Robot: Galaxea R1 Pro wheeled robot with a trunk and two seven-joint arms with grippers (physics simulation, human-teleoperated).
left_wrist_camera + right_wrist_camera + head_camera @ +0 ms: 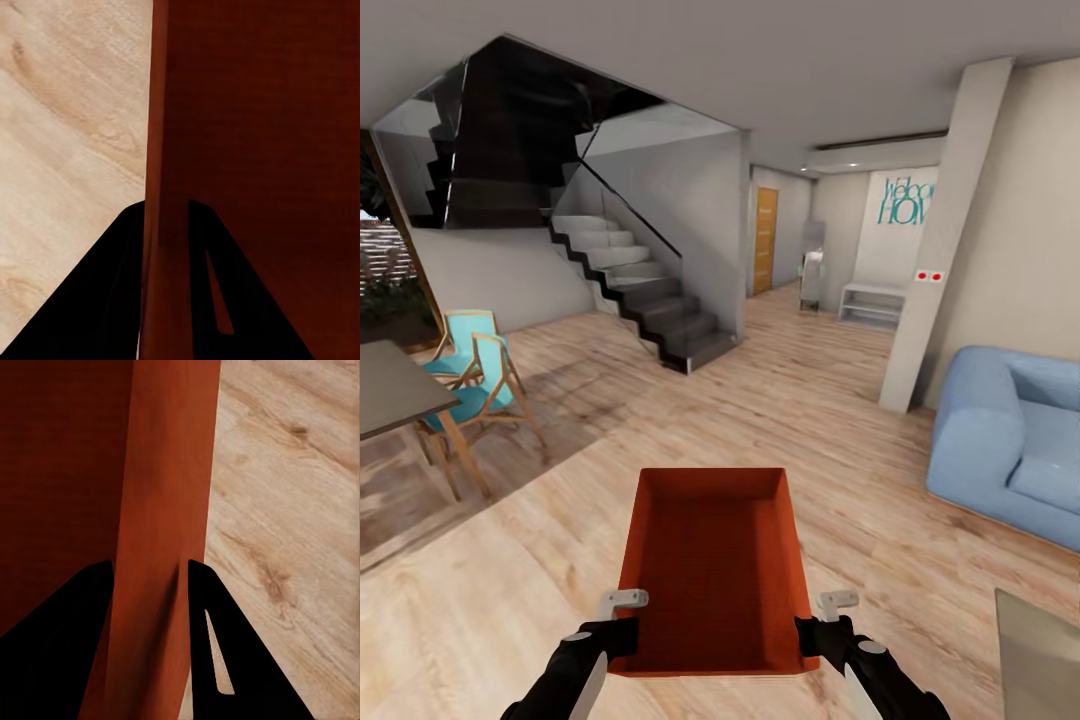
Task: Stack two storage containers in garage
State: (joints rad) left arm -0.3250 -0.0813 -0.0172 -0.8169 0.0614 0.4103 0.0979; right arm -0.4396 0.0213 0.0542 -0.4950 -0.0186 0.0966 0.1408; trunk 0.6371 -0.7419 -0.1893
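Red bin (710, 560) held over wood floor (840, 400): left gripper (165, 225) and right gripper (150, 577) each pinch a side wall between their fingers; bin's underside hidden.

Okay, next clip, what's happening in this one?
The robot is holding one red-orange storage container out in front of it with both arms. The left gripper is clamped on one side wall and the right gripper on the opposite wall. The bin looks empty. The robot is over light wood plank flooring, with a blue sofa on its right and a staircase ahead, so the container has not reached the garage yet.
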